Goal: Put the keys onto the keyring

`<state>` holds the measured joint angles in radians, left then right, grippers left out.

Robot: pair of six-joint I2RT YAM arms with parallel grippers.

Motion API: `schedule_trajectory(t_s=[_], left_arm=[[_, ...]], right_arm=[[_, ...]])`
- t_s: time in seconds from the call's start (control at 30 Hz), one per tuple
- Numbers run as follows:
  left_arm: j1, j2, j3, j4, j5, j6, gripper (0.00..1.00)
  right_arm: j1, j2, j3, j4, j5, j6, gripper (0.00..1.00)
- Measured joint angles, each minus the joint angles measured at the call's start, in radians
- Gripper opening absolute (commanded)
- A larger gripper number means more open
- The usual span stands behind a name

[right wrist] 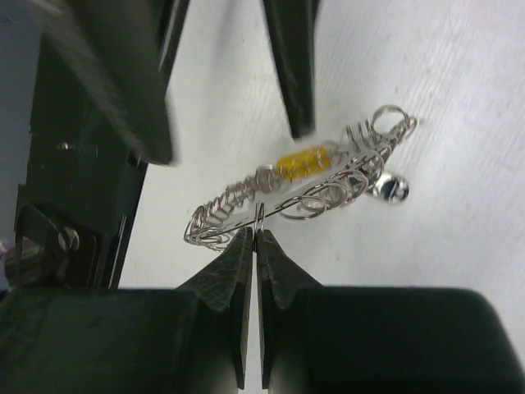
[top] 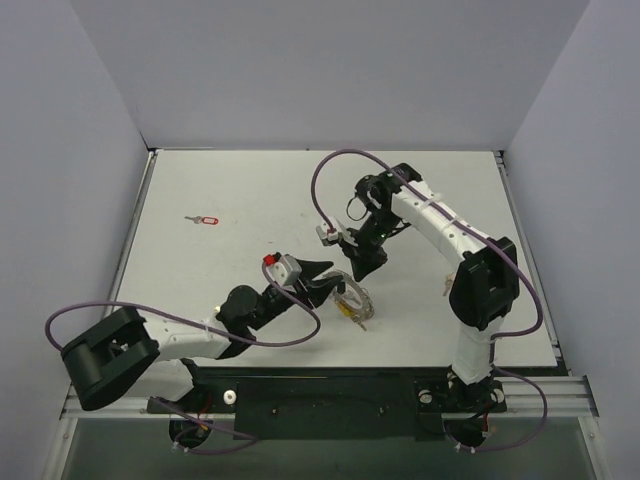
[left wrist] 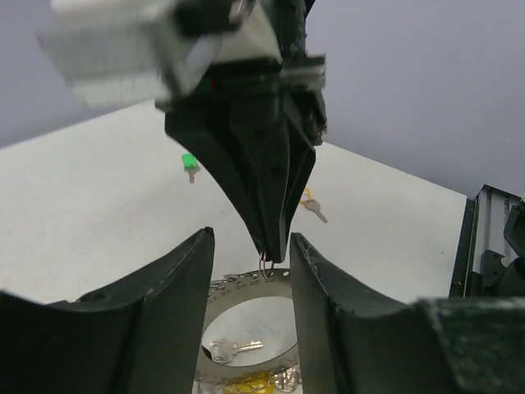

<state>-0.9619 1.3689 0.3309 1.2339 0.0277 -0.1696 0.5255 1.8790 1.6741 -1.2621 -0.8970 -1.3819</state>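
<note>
Keyring (right wrist: 328, 193) in right gripper (right wrist: 257, 238), long axis far-left to near-right

**Left wrist view:** the keyring (left wrist: 236, 285) has both flanks hidden behind the left hand (left wrist: 250, 240) and its near rim just above the frame edge. The white casing (left wrist: 115, 49) at the top is blurred.
**Top view:** the red-headed key (top: 206, 220) is too small to show detail.

Brightly and evenly lit from overhead, softly across the matte white tabletop (top: 250, 200), with only faint, short shadows. Sharp in the top view. Heavily blurred at 10 to 11 o'clock in both wrist views. Glinting slightly on the wavy silver wire keyring (right wrist: 303, 185).
</note>
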Motion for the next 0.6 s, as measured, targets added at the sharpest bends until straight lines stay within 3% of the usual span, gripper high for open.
schedule_trajectory(t_s=[0.27, 0.43, 0.6], left_arm=[[0.002, -0.28, -0.005, -0.165, 0.005, 0.079, 0.52], [0.0, -0.244, -0.004, -0.209, 0.032, 0.125, 0.48], [-0.009, -0.101, 0.009, -0.175, 0.055, 0.17, 0.47]], right_arm=[[0.106, -0.007, 0.135, -0.018, 0.382, 0.227, 0.0], [0.159, -0.007, 0.196, -0.026, 0.525, 0.329, 0.0], [0.177, -0.007, 0.276, -0.028, 0.566, 0.371, 0.0]])
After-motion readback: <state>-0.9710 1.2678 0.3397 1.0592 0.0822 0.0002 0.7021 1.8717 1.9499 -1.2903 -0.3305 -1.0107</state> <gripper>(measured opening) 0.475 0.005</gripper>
